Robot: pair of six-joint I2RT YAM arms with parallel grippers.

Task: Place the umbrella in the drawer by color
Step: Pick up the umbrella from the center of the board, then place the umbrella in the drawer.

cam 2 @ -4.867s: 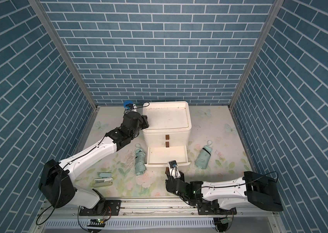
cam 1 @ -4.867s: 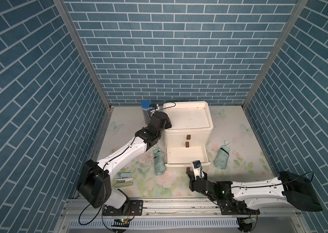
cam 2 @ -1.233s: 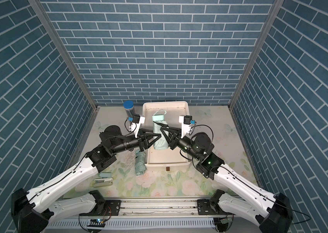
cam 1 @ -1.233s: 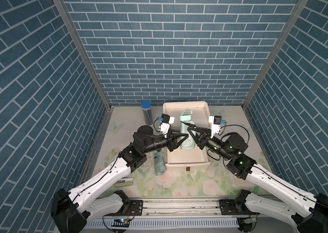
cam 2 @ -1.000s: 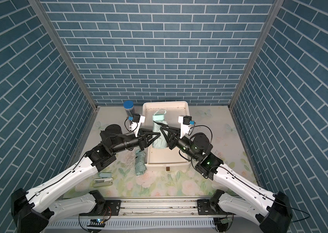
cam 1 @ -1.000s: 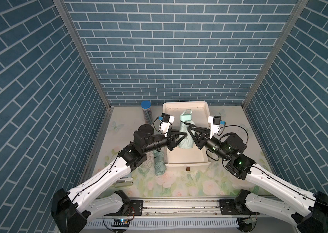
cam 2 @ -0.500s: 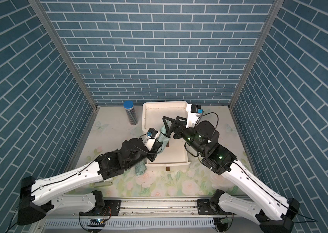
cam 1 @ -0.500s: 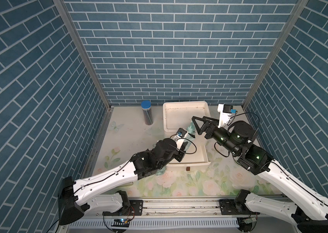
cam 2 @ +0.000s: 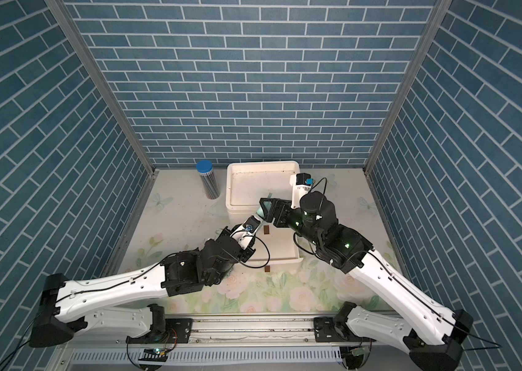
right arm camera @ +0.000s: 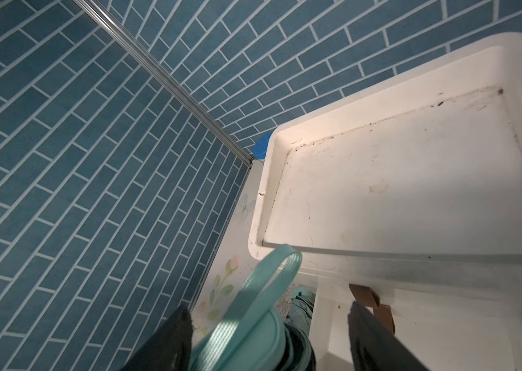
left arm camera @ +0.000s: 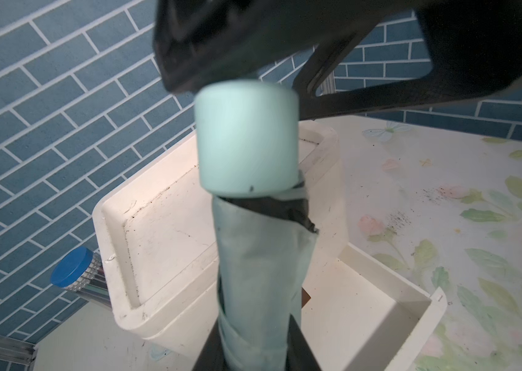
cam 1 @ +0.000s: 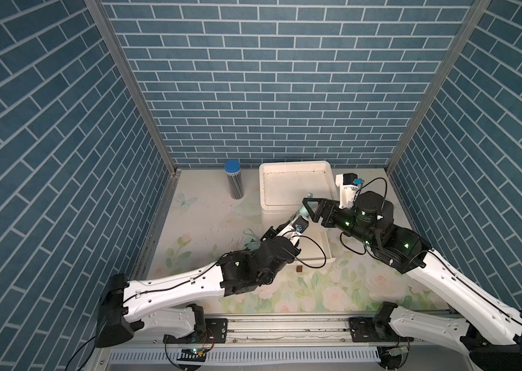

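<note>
A folded mint-green umbrella stands between the fingers of my left gripper, which is shut on its lower body. Its round handle cap points up at my right gripper. In the right wrist view the right gripper is open, its fingers wide on either side of the cap and strap loop without gripping. The umbrella hangs over the back of the open bottom drawer of the white cabinet. A second mint umbrella lies on the floor left of the drawer, mostly hidden.
A ribbed cylinder with a blue lid stands left of the cabinet near the back wall. Brown pull tabs sit on the drawer fronts. Blue brick walls close in on three sides. The floral mat lies in front of the drawer.
A second ago both grippers held the umbrella up over the cabinet. The right gripper has opened and let go. The left arm has come forward with the umbrella to the drawer.
</note>
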